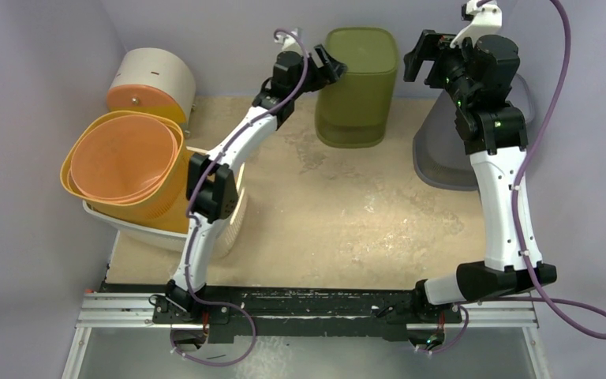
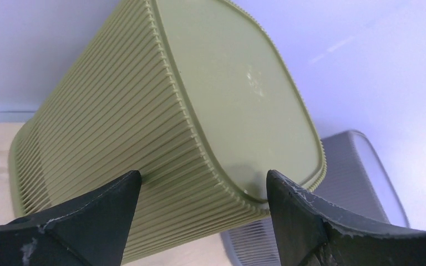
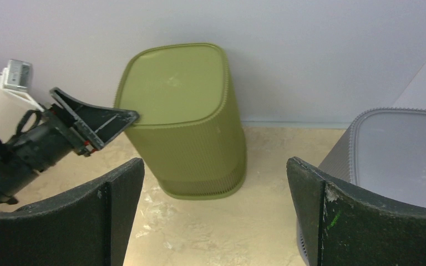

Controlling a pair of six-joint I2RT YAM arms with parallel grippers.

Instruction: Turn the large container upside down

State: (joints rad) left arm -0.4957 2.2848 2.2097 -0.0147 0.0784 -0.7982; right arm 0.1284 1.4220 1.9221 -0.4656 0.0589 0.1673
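Observation:
The large olive-green ribbed container (image 1: 357, 87) stands at the back of the table with its flat base facing up and its rim on the tabletop. It also shows in the left wrist view (image 2: 144, 122) and the right wrist view (image 3: 188, 122). My left gripper (image 1: 333, 67) is open at the container's upper left edge. Its jaws straddle the base corner (image 2: 202, 180) and are not closed on it. It also shows in the right wrist view (image 3: 97, 124). My right gripper (image 1: 414, 59) is open and empty, held high to the right of the container (image 3: 215, 166).
A grey ribbed container (image 1: 442, 150) stands base-up at the right, under my right arm. At the left, a yellow basket (image 1: 170, 197) holds an orange bucket (image 1: 122, 158) over a white basket. A beige and orange cylinder (image 1: 154, 79) lies behind. Walls close the back and sides.

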